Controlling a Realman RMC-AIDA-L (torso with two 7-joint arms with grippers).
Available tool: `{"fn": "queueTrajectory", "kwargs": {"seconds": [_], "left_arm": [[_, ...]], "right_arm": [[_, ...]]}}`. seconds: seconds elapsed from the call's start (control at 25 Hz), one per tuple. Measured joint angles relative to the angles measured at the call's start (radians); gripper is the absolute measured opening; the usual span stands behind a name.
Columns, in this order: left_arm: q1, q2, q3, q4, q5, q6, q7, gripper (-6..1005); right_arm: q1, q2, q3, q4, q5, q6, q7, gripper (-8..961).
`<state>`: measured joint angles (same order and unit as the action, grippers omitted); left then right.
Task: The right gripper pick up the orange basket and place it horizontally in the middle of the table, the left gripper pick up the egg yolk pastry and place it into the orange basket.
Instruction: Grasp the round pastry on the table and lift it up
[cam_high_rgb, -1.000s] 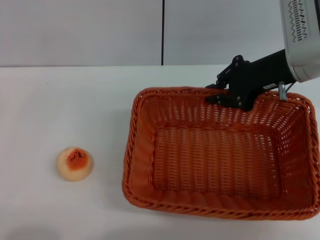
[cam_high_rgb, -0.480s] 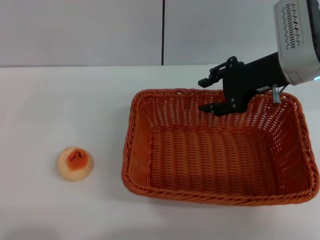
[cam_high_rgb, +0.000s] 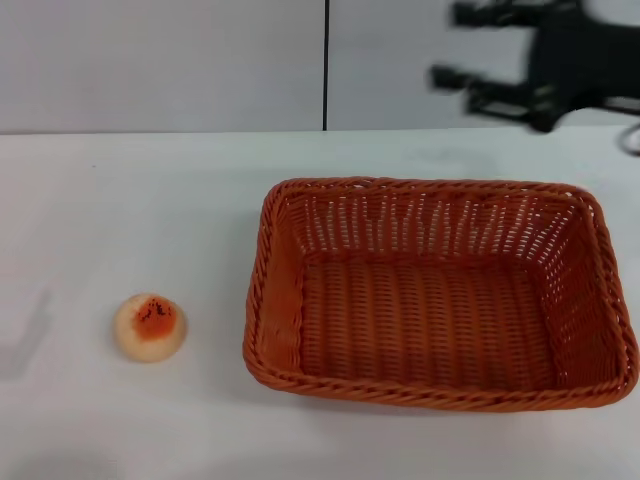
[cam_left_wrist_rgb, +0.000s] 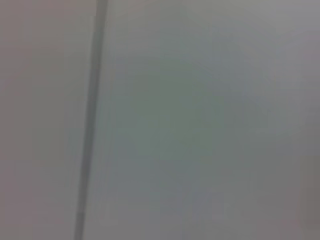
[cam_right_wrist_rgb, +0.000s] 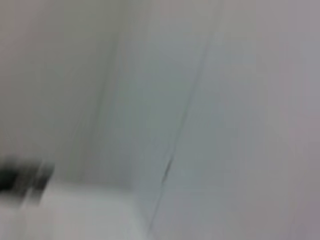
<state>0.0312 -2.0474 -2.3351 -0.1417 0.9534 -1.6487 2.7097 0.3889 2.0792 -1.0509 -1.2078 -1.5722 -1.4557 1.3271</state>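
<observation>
Orange basket (cam_high_rgb: 440, 300) shows only from the head; right end effector (cam_high_rgb: 455, 45) spread, empty.

My right gripper (cam_high_rgb: 455, 45) is way up in the air at the far right of the head view, well clear of everything below. The claw points toward my left, and its two black fingers (cam_high_rgb: 470, 14) sit one above the other with a wide gap between them, so it's spread and holding nothing. The black arm behind it runs off the right edge. It's pretty smeared, so I can't make out the linkages in detail. My left gripper doesn't show up in any view, not even in its own wrist camera.
</observation>
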Motion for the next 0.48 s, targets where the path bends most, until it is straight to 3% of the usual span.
{"fn": "queueTrajectory", "kwargs": {"seconds": [0.12,0.24,0.48], "left_arm": [[0.007,0.018,0.097,-0.064,0.014,0.037,-0.047,653],[-0.004,0.031,0.136,-0.106,0.071,0.089,-0.095,651],[-0.044,0.021,0.140,-0.180,0.222,0.199,-0.145,645]], "right_arm": [[-0.116,0.000,0.000,0.010,0.216,-0.009,-0.052,580],[-0.210,0.003,-0.001,0.076,0.388,-0.053,-0.143,580],[-0.311,0.003,0.011,0.320,0.655,-0.215,-0.336,579]]}}
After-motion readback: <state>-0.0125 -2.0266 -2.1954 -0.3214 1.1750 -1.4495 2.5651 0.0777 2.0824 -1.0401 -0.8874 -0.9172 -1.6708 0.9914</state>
